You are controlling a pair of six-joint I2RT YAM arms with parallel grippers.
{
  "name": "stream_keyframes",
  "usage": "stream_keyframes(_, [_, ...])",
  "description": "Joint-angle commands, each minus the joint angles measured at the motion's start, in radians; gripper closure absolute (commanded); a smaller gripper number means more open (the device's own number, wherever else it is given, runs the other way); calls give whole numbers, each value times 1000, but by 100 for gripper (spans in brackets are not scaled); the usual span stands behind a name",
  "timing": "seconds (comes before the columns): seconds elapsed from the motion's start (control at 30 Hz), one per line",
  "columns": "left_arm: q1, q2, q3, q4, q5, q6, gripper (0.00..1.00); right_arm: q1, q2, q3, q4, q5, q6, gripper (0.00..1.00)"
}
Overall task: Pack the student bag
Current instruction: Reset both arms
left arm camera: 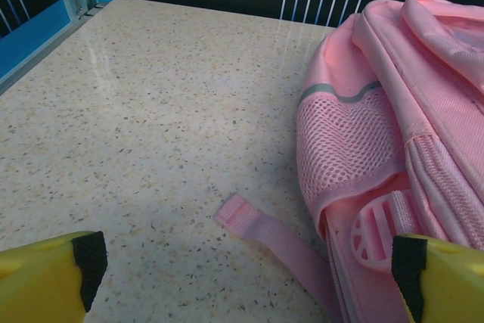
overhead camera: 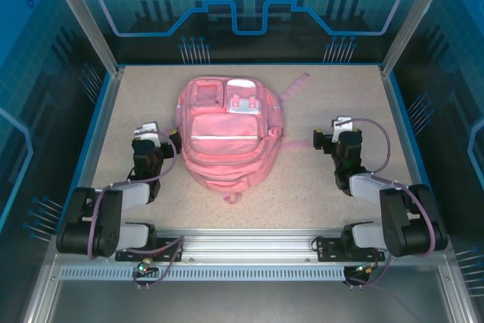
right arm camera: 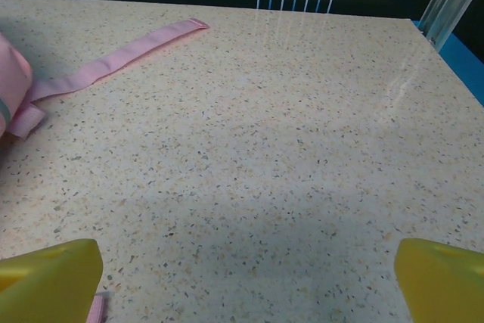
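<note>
A speckled table (overhead camera: 340,96) is seen, walled in by blue panels. The student bag (overhead camera: 227,138), a soft pink backpack, is laid flat at the middle of it, front pockets up and top end turned toward the arm bases, between the two arms.

The left gripper (left arm camera: 246,274) is held low just beside the bag's left flank. Its yellow fingers are spread fully apart and nothing is held between them. The right gripper (right arm camera: 246,277) is set over bare table, apart from the bag's right side, equally wide and equally empty.

A mesh side pocket (left arm camera: 344,141) is faced by the left wrist camera. One pink strap (left arm camera: 280,243) is trailed out below it, and another strap (right arm camera: 121,54) is stretched loose across the table on the far right side. A pink plastic buckle (left arm camera: 378,232) is tucked under the mesh. The small top loop (overhead camera: 231,198) is pointed at the near edge.

The bag is judged to be light and limp: it can be expected to sag, fold and slide on the smooth top when pulled. The top loop and the stitched seams are judged the firmest holds; loose straps would only be dragged. Whether the main zip is open cannot be told.
</note>
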State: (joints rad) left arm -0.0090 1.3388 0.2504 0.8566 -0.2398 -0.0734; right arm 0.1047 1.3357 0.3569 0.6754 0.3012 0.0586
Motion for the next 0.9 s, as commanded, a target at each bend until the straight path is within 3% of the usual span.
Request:
stream_keyframes(0.0, [9,89,16,159,22,14,1,-23,56,7,106,-37,-10,0])
stream_keyframes(0.23, [2,214,48,224,-19,17,1,-28,122,56,77,-69,-12,0])
stream_keyframes(0.47, [-23,212,110,103,-26,43,1,-23,165,46,128,-71,-19,0])
stream_keyframes(0.87, [-28,215,113,102,-12,54,1,-23,165,50,124,-71,-20,0])
